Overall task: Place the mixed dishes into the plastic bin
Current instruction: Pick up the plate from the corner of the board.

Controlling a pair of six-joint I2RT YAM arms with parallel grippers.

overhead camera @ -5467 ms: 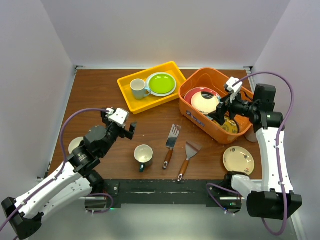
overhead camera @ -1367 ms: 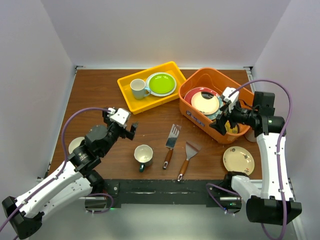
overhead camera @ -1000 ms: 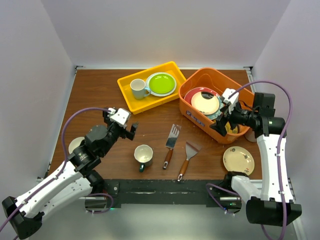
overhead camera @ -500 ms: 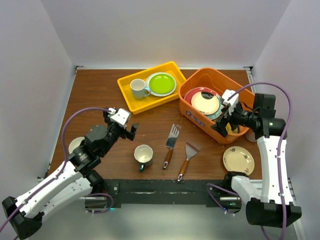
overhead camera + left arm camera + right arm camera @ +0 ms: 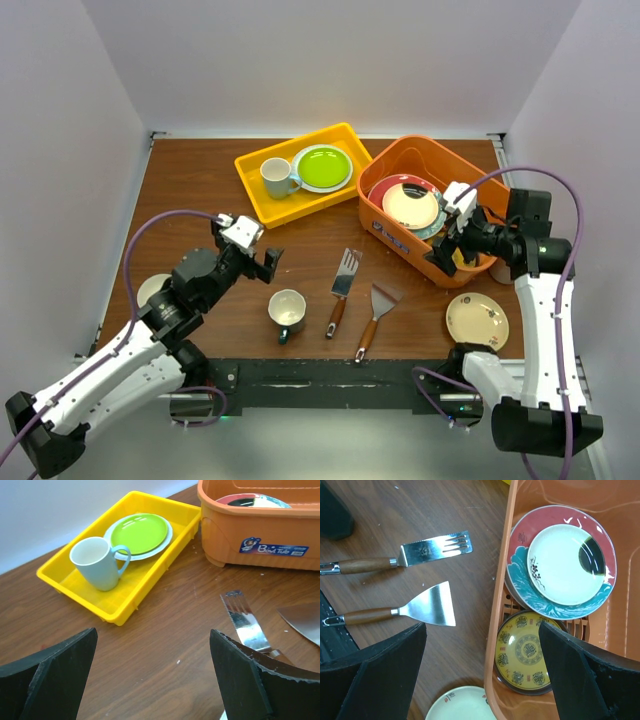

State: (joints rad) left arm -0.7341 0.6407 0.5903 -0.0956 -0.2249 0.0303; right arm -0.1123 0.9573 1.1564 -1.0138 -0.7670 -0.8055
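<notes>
1. Table (image 5: 190, 190): your widest bare wood is far-left, between the tray (image 5: 150, 587) and the left wall. A narrower strip runs between the tray and the spatulas (image 5: 342, 285).
2. Bin (image 5: 392, 232): far right, close to the right edge, just beside the tray. Inside it, a cream plate (image 5: 565, 562) sits on the red-rimmed plate (image 5: 529, 527), with the yellow plate (image 5: 525, 652) nearer.
3. Tray: holds the lime plate (image 5: 322, 167) and light blue mug (image 5: 275, 178).
4. Loose plate (image 5: 477, 320): on the wood by the near-right edge, near the bin's near corner.
5. Spatulas: side by side mid-table, handles toward the near edge.
6. Teal mug (image 5: 287, 312): upright near the near edge, left of the spatulas.
7. Bowl (image 5: 150, 290): at the left edge, partly hidden by the left arm.
8. Right gripper (image 5: 482, 625): jaws spread wide, empty, over the bin's near wall.
9. Left gripper (image 5: 152, 632): also wide and empty, above wood just beyond the teal mug.
10. Versus 5.5 s back: the right gripper has drawn from over the bin's middle to its near wall and the left gripper has nudged right. The dishes are unmoved.
</notes>
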